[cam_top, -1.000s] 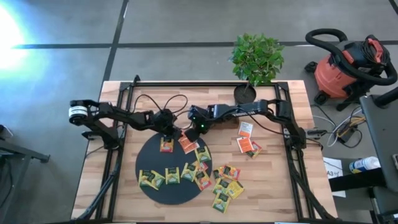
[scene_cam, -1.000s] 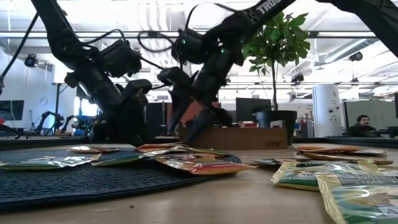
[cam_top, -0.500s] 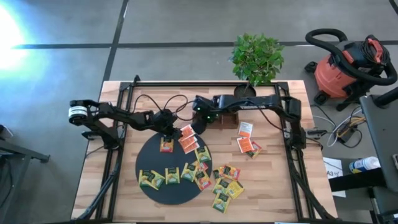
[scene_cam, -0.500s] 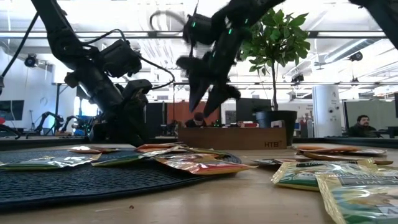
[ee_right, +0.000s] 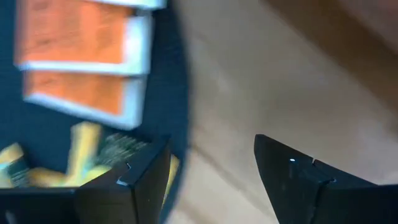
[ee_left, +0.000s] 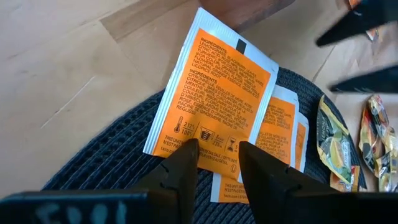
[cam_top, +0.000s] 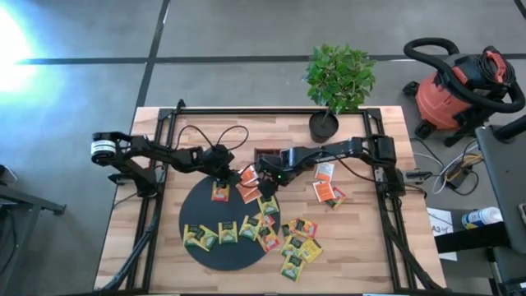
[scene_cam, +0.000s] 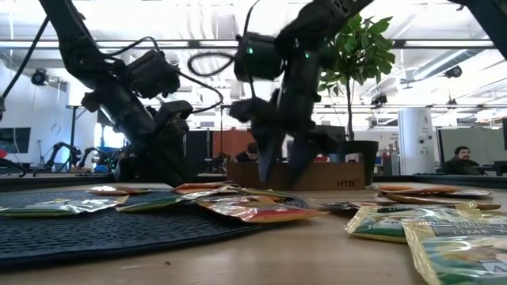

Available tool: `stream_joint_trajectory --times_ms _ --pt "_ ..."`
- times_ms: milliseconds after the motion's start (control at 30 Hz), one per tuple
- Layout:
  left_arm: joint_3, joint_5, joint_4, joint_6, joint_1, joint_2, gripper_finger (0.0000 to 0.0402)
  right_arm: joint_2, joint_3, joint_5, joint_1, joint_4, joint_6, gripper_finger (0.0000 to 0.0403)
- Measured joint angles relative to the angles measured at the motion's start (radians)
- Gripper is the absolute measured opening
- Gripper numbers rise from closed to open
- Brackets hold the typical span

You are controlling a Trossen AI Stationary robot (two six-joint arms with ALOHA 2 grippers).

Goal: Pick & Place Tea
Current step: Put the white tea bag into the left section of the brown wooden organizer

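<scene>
Left wrist view: left tool (ee_left: pixel 217 155), fingers parted, straddles an orange tea sachet (ee_left: pixel 214 102); closing comes next. Right tool (cam_top: pixel 267 179) open.

Potted plant (cam_top: pixel 339 82), shop vacuum (cam_top: pixel 460 86), black mat (cam_top: pixel 201 215).

**Both arms reach in toward the middle**

The left arm stretches in from its side, its pincer (cam_top: pixel 223 173) held low with its fingers (ee_left: pixel 180 169) a narrow gap apart. The right arm bends in from the opposite side (elbow raised), its pincer (cam_top: pixel 267 182) pointing downward, fingers (ee_right: pixel 130 180) spread wide.
</scene>
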Motion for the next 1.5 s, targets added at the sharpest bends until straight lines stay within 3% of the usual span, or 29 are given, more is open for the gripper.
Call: stream_joint_trajectory --times_ms 200,367,667,1500 --pt "0.0 0.007 0.005 0.001 -0.025 0.0 0.0123 -0.001 -0.03 0.109 -0.045 -0.011 0.014 0.0228" --pt "0.0 0.007 0.006 0.0 -0.035 0.0 0.0123 -0.004 -0.036 0.12 -0.063 -0.031 0.015 0.0227" --pt "-0.001 0.022 0.059 0.011 -0.047 0.0 0.0123 -0.01 -0.007 -0.062 -0.053 0.229 0.063 0.0224" --pt "0.009 -0.043 0.13 0.007 -0.073 0.003 0.0123 0.0 -0.074 -0.103 -0.05 0.384 0.094 0.0224"
